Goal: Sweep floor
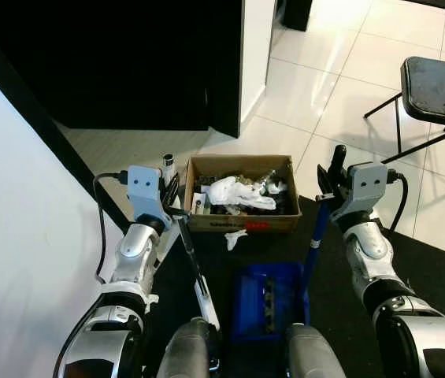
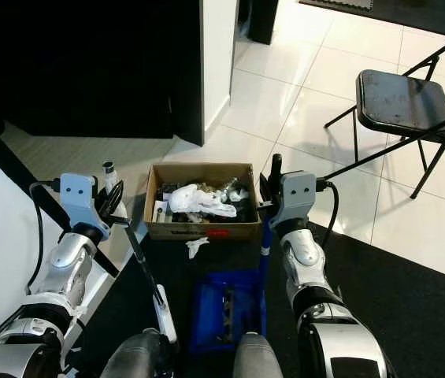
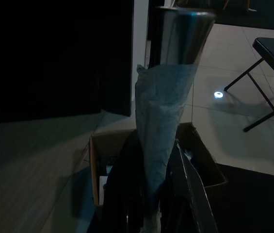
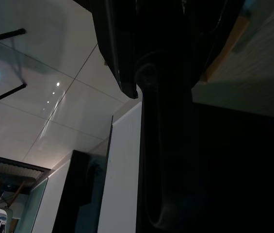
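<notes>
**Dustpan loaded, box ahead**

Dark matting (image 1: 411,276) lies underfoot, pale tiles beyond. Nearest, the blue dustpan (image 1: 265,303) rests on the mat with debris in it. Its upright handle is clamped by the right gripper (image 1: 331,187); the left gripper (image 1: 172,197) is closed round the broom handle (image 1: 194,272). Just beyond stands the cardboard box (image 1: 242,223) of rubbish, a white scrap (image 1: 234,239) before it. Judging by this, collecting is underway; next calls for brushing that scrap into the pan.
</notes>
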`<state>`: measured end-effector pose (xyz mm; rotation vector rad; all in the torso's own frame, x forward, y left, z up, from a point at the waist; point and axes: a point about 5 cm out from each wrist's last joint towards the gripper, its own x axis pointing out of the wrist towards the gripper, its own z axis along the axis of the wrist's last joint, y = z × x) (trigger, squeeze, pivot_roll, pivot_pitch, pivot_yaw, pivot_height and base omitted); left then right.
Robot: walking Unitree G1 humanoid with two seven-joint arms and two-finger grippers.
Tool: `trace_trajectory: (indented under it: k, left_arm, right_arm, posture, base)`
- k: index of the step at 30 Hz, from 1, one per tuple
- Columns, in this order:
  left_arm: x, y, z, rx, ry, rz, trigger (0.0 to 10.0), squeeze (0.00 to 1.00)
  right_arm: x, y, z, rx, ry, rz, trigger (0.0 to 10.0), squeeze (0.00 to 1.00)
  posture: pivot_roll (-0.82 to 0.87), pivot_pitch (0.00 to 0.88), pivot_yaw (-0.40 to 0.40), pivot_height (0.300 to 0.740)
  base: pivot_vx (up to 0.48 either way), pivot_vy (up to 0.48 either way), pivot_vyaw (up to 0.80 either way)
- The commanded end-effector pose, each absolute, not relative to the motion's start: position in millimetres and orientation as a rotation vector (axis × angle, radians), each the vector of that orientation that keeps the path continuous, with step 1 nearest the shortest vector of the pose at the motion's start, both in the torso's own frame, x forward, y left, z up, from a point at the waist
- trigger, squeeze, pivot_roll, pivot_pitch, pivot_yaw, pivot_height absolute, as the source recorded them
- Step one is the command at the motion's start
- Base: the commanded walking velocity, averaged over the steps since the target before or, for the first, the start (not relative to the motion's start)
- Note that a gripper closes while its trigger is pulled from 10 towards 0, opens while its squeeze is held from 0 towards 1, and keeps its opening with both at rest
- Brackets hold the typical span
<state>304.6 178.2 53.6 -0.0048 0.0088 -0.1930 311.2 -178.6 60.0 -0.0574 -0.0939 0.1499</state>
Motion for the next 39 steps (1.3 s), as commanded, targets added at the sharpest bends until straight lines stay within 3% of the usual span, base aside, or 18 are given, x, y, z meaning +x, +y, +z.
trace_trajectory:
  k: [1,20,25,39]
  left_arm:
    - [305,175,55,-0.002,0.0,-0.198,10.0,0.0]
    - [302,174,54,-0.011,-0.009,-0.205,10.0,0.0]
    - [302,172,46,-0.014,0.061,-0.214,10.0,0.0]
    - [285,195,28,0.049,0.134,-0.16,10.0,0.0]
  right_arm:
    - [313,-179,62,-0.059,-0.095,0.145,10.0,0.0]
    - [314,-181,62,-0.086,-0.089,0.124,10.0,0.0]
    - [312,-181,58,-0.075,-0.066,0.109,10.0,0.0]
    - [301,-191,47,-0.114,-0.028,0.095,10.0,0.0]
  posture:
    - [0.01,0.015,0.016,0.74]
    - [0.01,0.0,0.012,0.74]
    - [0.01,0.0,0.013,0.74]
    - [0.01,0.0,0.008,0.74]
  base:
    - [0.0,0.0,0.0]
    - [0.0,0.0,0.0]
    - [0.0,0.0,0.0]
    - [0.0,0.0,0.0]
